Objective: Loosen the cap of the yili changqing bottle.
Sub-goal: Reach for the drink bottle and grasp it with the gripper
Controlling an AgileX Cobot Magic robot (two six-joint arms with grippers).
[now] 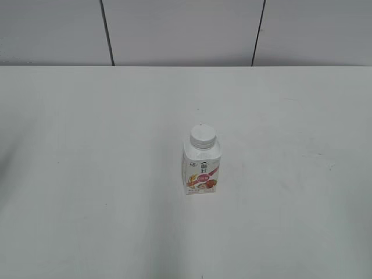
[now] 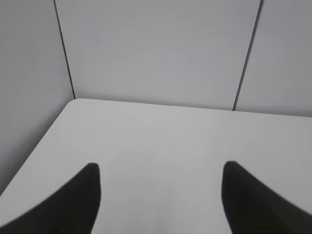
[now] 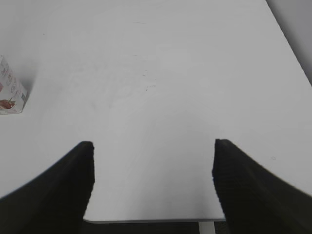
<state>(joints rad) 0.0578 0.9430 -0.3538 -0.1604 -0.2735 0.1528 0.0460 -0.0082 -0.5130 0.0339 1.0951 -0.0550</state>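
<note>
The yili changqing bottle (image 1: pixel 202 168) stands upright near the middle of the white table, with its red-pink label facing the camera. Its white ribbed cap (image 1: pixel 203 135) sits on the neck. Neither arm shows in the exterior view. My left gripper (image 2: pixel 160 168) is open and empty, pointing toward the table's far left corner, with no bottle in its view. My right gripper (image 3: pixel 152 144) is open and empty above the table's near edge. The lower corner of the bottle (image 3: pixel 9 95) shows at the left edge of the right wrist view, well away from the jaws.
The white table (image 1: pixel 87 174) runs back to a grey panelled wall (image 1: pixel 186 29). Its far left corner (image 2: pixel 73 101) shows in the left wrist view. Its near edge (image 3: pixel 156 220) shows just under the right jaws.
</note>
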